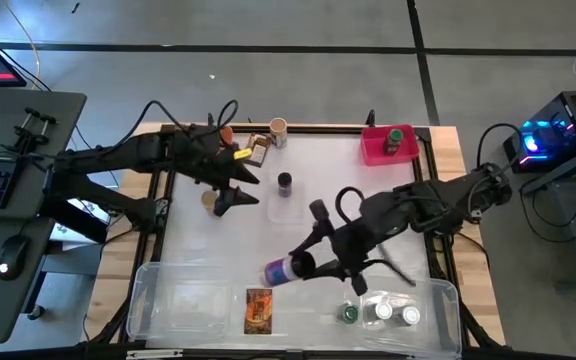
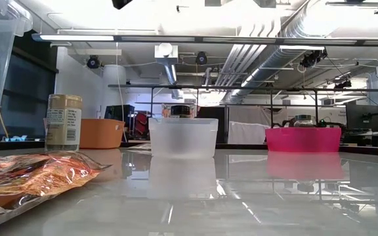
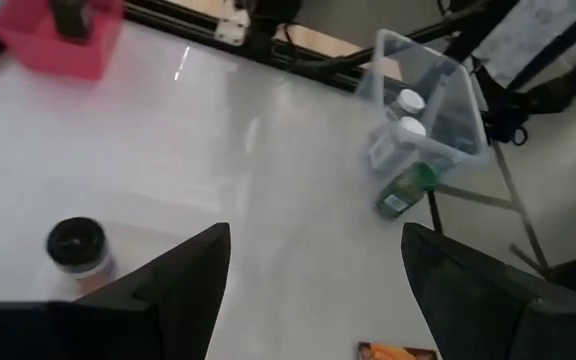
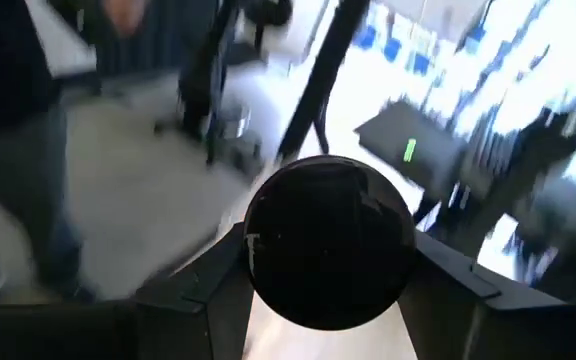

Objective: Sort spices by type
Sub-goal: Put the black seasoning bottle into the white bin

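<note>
The right gripper (image 1: 303,266) is clamped on a dark-capped jar (image 1: 282,270) with a purple label, holding it sideways above the bench (image 1: 308,225); in the right wrist view the jar's round dark cap (image 4: 328,242) sits between the two fingers. Just past this gripper, toward the bench's near edge, an orange packet (image 1: 258,309) lies between two clear tubs (image 1: 173,300). To its other side, two jars (image 1: 378,314) with white caps stand in one of these tubs, with a green-capped jar just outside it. Beyond the gripper, another dark-capped jar (image 1: 285,183) stands in a small clear tub (image 2: 183,136). The left gripper (image 1: 230,197) hangs with its fingers apart and holding nothing, over the bench's far left part. Behind it sit an orange bin (image 2: 102,133) and a tan-capped jar (image 1: 278,128). A green-capped jar (image 1: 395,139) rests in the pink bin (image 1: 376,150).
</note>
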### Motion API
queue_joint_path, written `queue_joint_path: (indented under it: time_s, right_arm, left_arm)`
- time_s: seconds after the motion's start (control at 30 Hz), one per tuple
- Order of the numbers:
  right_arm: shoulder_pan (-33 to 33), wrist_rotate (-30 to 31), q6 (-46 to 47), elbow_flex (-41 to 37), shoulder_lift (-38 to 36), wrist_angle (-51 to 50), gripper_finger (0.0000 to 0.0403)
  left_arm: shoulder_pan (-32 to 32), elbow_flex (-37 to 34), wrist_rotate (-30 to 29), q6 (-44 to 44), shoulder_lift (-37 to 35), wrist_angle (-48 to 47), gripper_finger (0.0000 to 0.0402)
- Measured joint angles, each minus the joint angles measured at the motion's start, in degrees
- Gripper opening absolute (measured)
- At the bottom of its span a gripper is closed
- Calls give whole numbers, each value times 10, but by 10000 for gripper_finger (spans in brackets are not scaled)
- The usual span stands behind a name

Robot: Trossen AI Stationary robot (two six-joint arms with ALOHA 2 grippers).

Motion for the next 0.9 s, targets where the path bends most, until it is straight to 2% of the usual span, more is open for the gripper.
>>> queue_joint_path:
  time_s: [0.13,0.27,0.53,0.9]
  right_arm:
    - [-1,-51,-37,0,-1,77,196]
    - [3,-105,-59,0,-1,91,196]
    - [31,-158,-115,0,-1,156,196]
    - [38,-150,-122,0,-1,167,196]
  left_arm:
    - [-16,0,-2,-1,0,12,282]
    - [-20,0,-2,-2,0,21,282]
    - [-17,0,-4,-14,0,22,282]
    - [-17,0,-4,-14,0,20,282]
